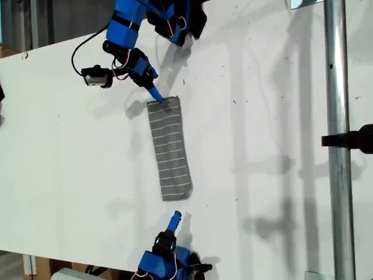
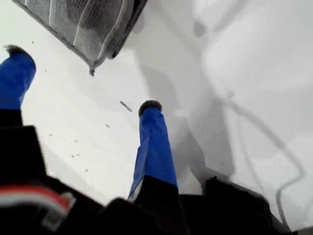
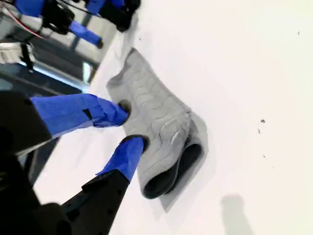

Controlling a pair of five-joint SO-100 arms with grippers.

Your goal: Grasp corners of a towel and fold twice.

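No containers in shot. Towel (image 1: pixel 169 150) lies folded into a long narrow strip mid table (image 1: pixel 262 146), running from the exterior view's top to its bottom. My second gripper (image 2: pixel 83 78), at that view's bottom, is slightly open, holds nothing, just short of towel's near end. My first gripper (image 3: pixel 128 125), at top, is wide open, fingertips (image 3: pixel 133 143) touching towel's far-end edge.
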